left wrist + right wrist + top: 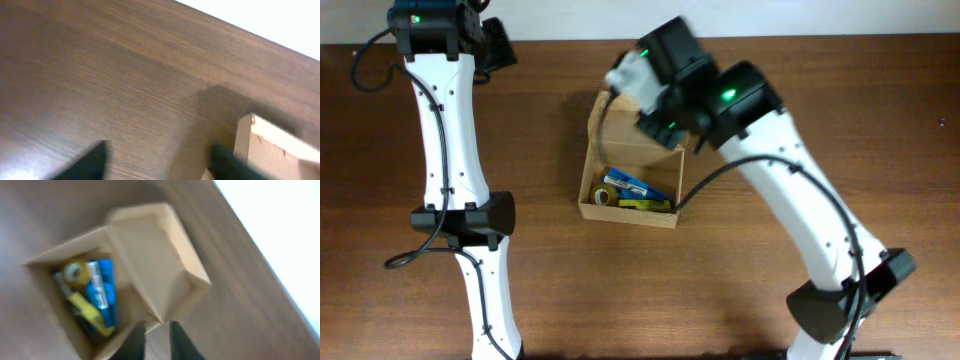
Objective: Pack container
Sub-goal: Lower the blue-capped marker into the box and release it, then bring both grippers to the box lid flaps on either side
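The container [588, 185] is a plain brown cardboard box in the middle of the table, and it also shows in the right wrist view [47, 287]. Its flap lid [640, 142] is folded open at the far side, tilted back from the opening [150, 260]. Inside lie a blue pen [102, 292], a yellow pen [90, 311] and a tape roll [73, 271]. My right gripper [157, 340] hovers at the lid's corner, fingers nearly together with nothing between them. My left gripper [160, 165] is open and empty above bare table at the far left, beside a box corner [270, 145].
The table is dark brown wood [770, 300]. The left arm [450, 150] runs along the left side and the right arm [800, 200] crosses from the front right. The table's far edge meets a white surface [280, 20].
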